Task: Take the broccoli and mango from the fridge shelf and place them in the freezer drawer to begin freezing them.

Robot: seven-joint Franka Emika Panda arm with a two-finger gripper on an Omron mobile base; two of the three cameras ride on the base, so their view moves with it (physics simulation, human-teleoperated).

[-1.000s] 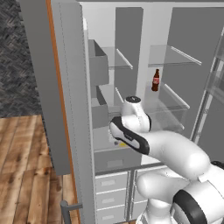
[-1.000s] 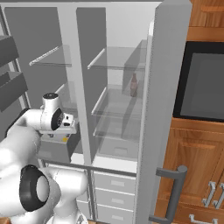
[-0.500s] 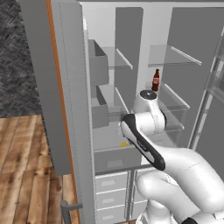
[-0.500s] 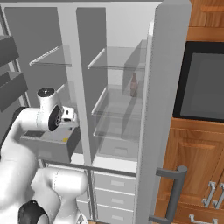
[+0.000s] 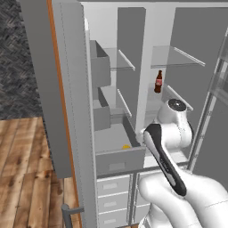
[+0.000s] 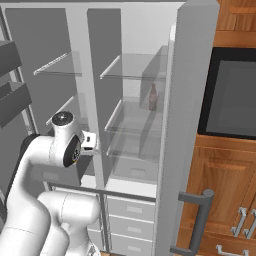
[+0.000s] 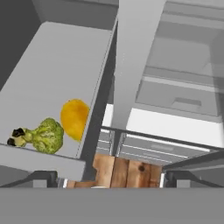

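Broccoli [image 7: 47, 135] and mango [image 7: 74, 118] lie in freezer drawer [image 7: 52, 65]; gripper [image 7: 111, 179] wide, empty.

Flat, even light fills the open fridge [image 5: 147, 53], with no lamp to trace it to and no glare on the glass shelves [image 6: 132, 67]. No cast shadows lie under the shelves or behind the bottle [image 5: 158, 81]. Everything is equally sharp near and far, though coarse and jagged along edges. In the hand view the freezer drawer [image 7: 57, 65] floor is pale, its far corner dark.
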